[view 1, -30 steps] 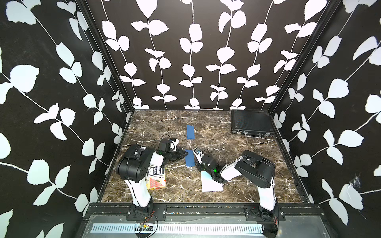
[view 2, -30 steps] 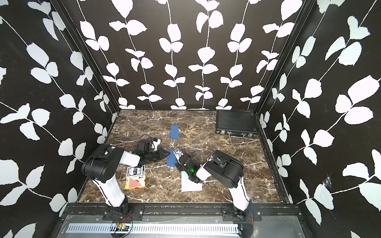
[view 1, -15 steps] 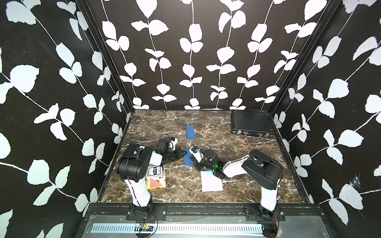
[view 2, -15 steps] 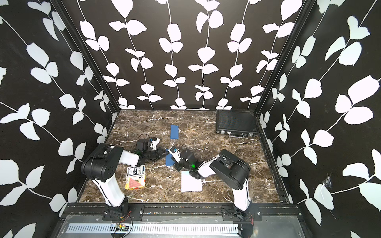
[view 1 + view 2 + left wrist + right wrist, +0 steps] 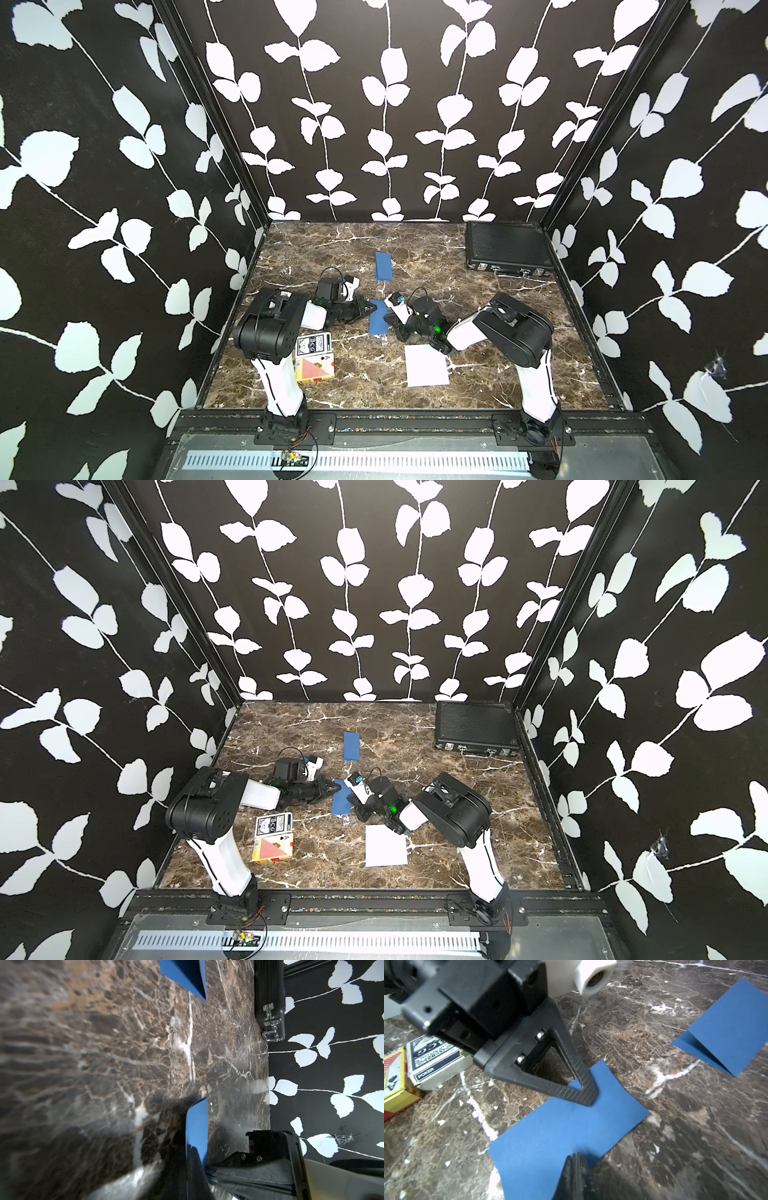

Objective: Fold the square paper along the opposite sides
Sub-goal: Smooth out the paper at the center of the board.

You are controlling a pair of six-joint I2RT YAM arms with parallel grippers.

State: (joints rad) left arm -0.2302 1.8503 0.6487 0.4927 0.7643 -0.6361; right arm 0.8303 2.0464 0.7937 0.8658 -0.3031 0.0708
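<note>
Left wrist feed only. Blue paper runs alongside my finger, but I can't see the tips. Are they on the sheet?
Observer: Yes. The right wrist view shows the left gripper shut, with its tip resting on one long edge of the folded blue paper.
Operator: And the other arm?
Observer: The right gripper is shut too, with its tips on the same sheet from the opposite long side.
Operator: Anything unfolded left?
Observer: A white square paper lies flat and unfolded on the base side of the blue one, in both top views.
</note>
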